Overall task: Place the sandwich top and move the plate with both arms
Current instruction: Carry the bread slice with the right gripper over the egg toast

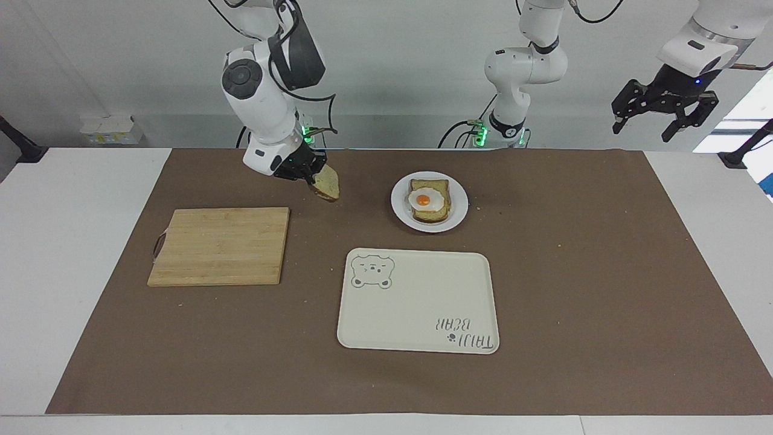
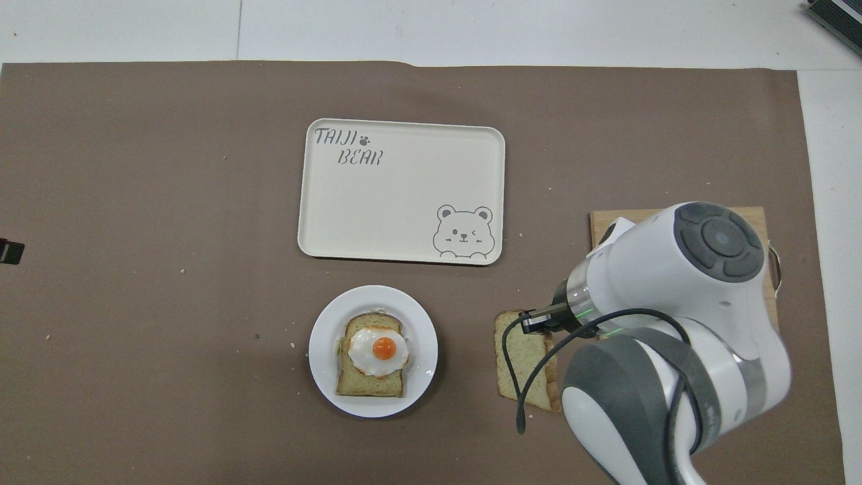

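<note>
My right gripper (image 1: pixel 304 174) is shut on one edge of the sandwich top (image 1: pixel 328 185), a bread slice with a brown crust and a pale speckled face. The slice hangs tilted above the brown mat, between the cutting board and the plate. It also shows in the overhead view (image 2: pixel 522 357), with the right gripper (image 2: pixel 533 321) at its edge. The white plate (image 1: pixel 399 208) holds a toast with a fried egg (image 1: pixel 428 199) and stands near the robots at mid-table; its rim shows in the overhead view (image 2: pixel 322 377). My left gripper (image 1: pixel 663 123) is open and empty, raised off the left arm's end of the table, waiting.
A wooden cutting board (image 1: pixel 220 244) lies toward the right arm's end, partly covered by the arm in the overhead view (image 2: pixel 608 229). A cream bear-print tray (image 1: pixel 416 302) lies farther from the robots than the plate. Crumbs dot the brown mat.
</note>
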